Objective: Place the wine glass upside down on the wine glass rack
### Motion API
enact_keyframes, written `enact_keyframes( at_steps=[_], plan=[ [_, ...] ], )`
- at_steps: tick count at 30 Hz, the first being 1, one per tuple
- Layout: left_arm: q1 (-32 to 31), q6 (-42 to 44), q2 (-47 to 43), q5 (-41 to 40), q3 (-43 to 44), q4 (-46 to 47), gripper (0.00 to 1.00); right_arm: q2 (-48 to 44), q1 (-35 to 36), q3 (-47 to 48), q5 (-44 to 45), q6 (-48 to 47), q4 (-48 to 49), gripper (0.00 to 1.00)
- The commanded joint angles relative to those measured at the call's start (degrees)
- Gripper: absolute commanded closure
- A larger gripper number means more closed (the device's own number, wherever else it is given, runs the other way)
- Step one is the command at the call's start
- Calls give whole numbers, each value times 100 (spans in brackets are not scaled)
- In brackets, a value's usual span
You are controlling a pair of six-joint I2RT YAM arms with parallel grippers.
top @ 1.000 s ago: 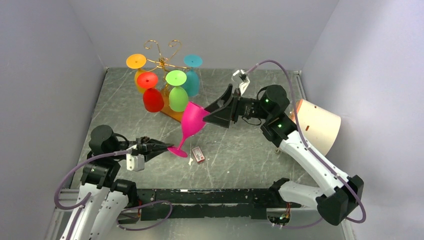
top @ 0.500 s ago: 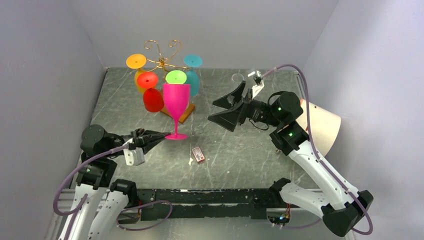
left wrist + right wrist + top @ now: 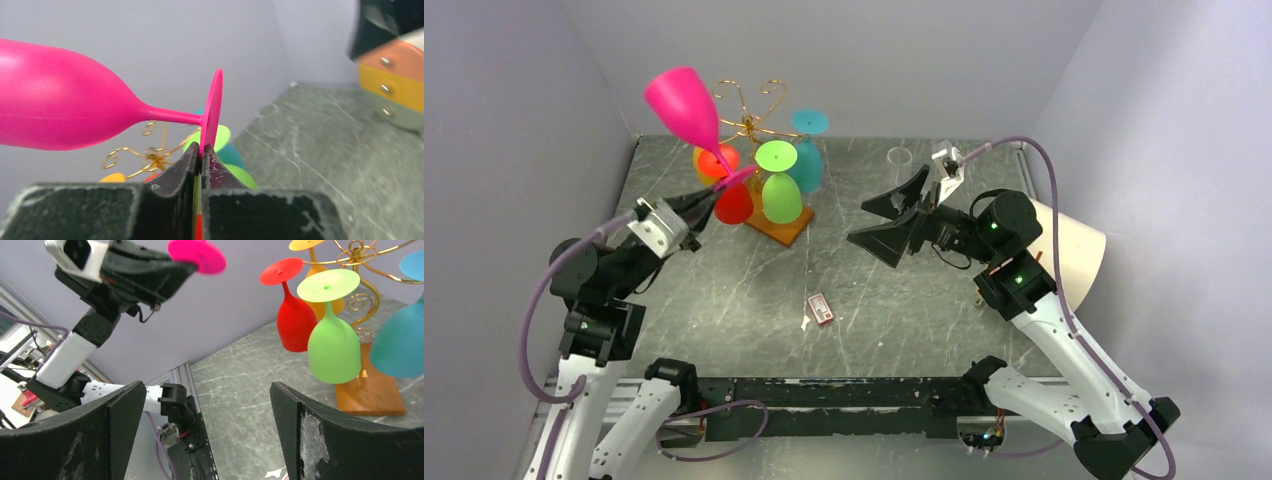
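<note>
- Left tool (image 3: 716,192) shut tight on the rim of the foot of the pink wine glass (image 3: 686,105); in the wrist view the thin foot disc sits edge-on between the two pads.
- The glass is off the table (image 3: 904,310), in the air at the upper left of the top view. Stem and bowl stick out past the tool tips and slant up and left, with the mouth pointing away from the tool.
- So the glass is bowl-up and tilted, not upside down, not on the wine glass rack (image 3: 786,228).
- In the top view the glass foot overlaps the rack's left side, near the orange glass (image 3: 707,160) and red glass (image 3: 734,203); whether they touch, can't tell.
- Rack at upper centre of the table, holding the red, orange, green (image 3: 781,195) and teal (image 3: 808,162) glasses upside down.
- Right tool (image 3: 856,222) has its jaws wide apart, holding nothing, right of centre, well apart from the pink glass.
- Small red box (image 3: 821,310) lies flat on the table, lower centre.
</note>
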Motion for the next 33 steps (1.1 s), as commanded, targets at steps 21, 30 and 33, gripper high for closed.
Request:
enact_keyframes(
  at_steps=[21, 30, 33],
  plan=[
    [676, -4083, 3465, -4043, 3980, -1283, 93, -714, 8, -87, 609, -508, -841, 0],
    [2450, -6391, 4412, -1239, 3925, -309, 93, -877, 4, -87, 708, -684, -1121, 0],
    [2486, -6571, 4709, -951, 4008, -260, 93, -951, 7, -95, 792, -733, -1175, 0]
  ],
)
